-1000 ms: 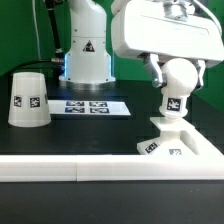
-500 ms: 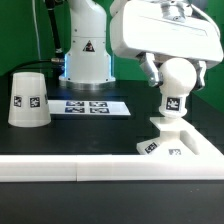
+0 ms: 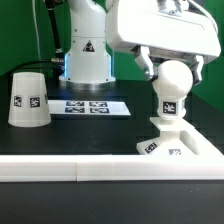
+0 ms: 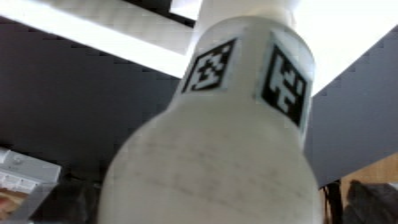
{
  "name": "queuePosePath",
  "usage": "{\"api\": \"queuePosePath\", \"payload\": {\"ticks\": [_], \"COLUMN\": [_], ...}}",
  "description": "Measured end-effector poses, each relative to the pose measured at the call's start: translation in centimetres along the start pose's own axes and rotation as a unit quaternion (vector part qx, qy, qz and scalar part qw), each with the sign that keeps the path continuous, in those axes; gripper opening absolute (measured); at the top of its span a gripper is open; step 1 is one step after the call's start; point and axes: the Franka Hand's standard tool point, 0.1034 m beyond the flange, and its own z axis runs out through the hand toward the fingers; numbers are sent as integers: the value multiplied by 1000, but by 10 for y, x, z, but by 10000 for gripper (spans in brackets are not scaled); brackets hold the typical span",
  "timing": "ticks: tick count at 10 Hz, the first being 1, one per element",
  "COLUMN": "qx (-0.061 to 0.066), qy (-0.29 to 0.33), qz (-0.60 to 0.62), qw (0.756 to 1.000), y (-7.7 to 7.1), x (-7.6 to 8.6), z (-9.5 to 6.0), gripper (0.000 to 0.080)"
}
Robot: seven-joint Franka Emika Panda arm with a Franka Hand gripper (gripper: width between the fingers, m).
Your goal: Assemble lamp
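Nearest, in the wrist view, filled down the middle by the bulb (image 4: pixel 222 130), tags on its neck; little else legible there. In the exterior view, bulb (image 3: pixel 170 92) stood upright on the base (image 3: pixel 178 142), near the worktop's (image 3: pixel 60 140) front rail (image 3: pixel 60 171). Tool (image 3: pixel 172 66) spread wide around the bulb, apparently not gripping; fingertips partly hidden. Farther off, shade (image 3: pixel 28 99) and marker board (image 3: pixel 88 105).

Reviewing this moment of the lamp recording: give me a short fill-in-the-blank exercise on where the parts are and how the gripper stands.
1. The bulb stands upright on the ____, neck down.
2. The shade rests mouth-down on the exterior view's ____ side, apart from the bulb.
3. The gripper stands ____ around the bulb's top.
4. The marker board lies flat between the shade and the ____.

Missing words: base; left; open; bulb
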Motion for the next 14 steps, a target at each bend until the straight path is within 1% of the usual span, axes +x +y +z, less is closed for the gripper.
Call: {"api": "queuePosePath", "payload": {"ticks": [1,3,4,5,6,7,8,9,10,11,12,13,14], "qx": [3,11,10,17,16,24,42,46,60,75,84,90,102], "qy": [-5,-24,-21,-36,-34,-60,-105,-117,-156,-201,-231,-251,-295], "qz": [0,1,1,0,1,2,2,4,6,4,0,-1,-2], "qw": [1000,1000,1000,999,999,998,994,992,986,977,969,964,950], "y": [0,5,4,1,2,1,0,5,3,2,3,5,2], "x": [4,17,17,14,15,7,8,14,9,10,12,12,7], "z": [-5,-21,-20,-17,-18,-14,-12,-11,-10,-10,-9,-6,-6], "gripper": [699,699,699,699,699,699,699,699,699,699,699,699,699]}}
